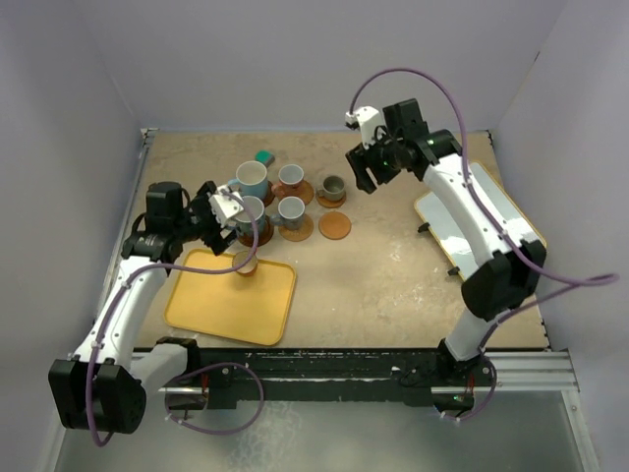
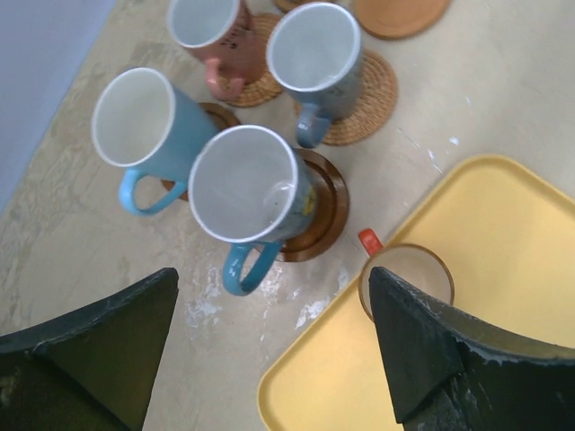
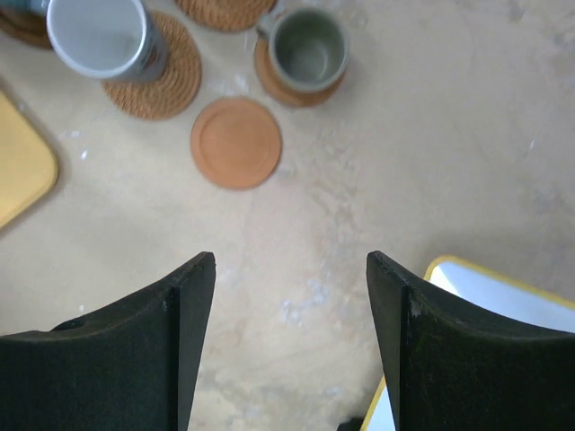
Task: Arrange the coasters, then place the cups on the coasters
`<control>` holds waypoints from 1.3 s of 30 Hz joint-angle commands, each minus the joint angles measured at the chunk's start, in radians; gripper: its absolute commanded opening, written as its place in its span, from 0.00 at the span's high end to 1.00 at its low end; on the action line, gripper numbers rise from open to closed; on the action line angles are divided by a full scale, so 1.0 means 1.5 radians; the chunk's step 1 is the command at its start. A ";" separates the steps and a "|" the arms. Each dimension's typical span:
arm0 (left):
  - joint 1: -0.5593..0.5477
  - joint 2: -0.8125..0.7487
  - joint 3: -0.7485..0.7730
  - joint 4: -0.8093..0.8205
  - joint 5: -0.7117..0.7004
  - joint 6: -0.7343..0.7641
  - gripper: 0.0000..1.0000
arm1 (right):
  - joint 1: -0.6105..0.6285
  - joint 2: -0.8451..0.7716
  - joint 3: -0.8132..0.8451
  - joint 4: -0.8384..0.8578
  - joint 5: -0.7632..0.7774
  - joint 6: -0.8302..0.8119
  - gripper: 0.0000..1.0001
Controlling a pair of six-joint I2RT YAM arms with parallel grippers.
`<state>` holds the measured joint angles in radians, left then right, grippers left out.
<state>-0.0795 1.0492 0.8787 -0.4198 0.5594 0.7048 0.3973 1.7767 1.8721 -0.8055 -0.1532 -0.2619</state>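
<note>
Both my pincers are released and grasp nothing. The left pincer (image 2: 272, 287) hovers over the near light blue cup (image 2: 243, 184), which sits on a dark coaster (image 2: 331, 211). The small orange cup (image 2: 404, 269) stands on the yellow tray (image 2: 512, 269), right against one finger in my wrist view. The right pincer (image 3: 290, 265) hangs above the counter (image 3: 404, 162), near the bare orange coaster (image 3: 236, 142). Just beyond that one, the olive cup (image 3: 310, 49) rests on its own coaster (image 3: 268, 83). I count five cups seated on coasters.
</note>
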 commanded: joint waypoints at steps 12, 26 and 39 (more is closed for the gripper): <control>-0.005 0.087 -0.039 -0.103 0.022 0.185 0.36 | -0.001 -0.251 -0.320 0.079 -0.060 -0.010 0.31; -0.110 0.220 -0.031 -0.002 -0.094 0.086 0.51 | 0.000 -0.242 -0.349 0.083 -0.071 -0.025 0.31; -0.117 0.262 0.025 -0.117 -0.144 -0.006 0.77 | 0.000 -0.225 -0.347 0.077 -0.080 -0.032 0.31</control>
<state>-0.2512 1.4513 0.8665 -0.5213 0.3592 0.7708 0.3973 1.4242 1.3495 -0.6975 -0.2352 -0.2958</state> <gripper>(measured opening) 0.234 0.692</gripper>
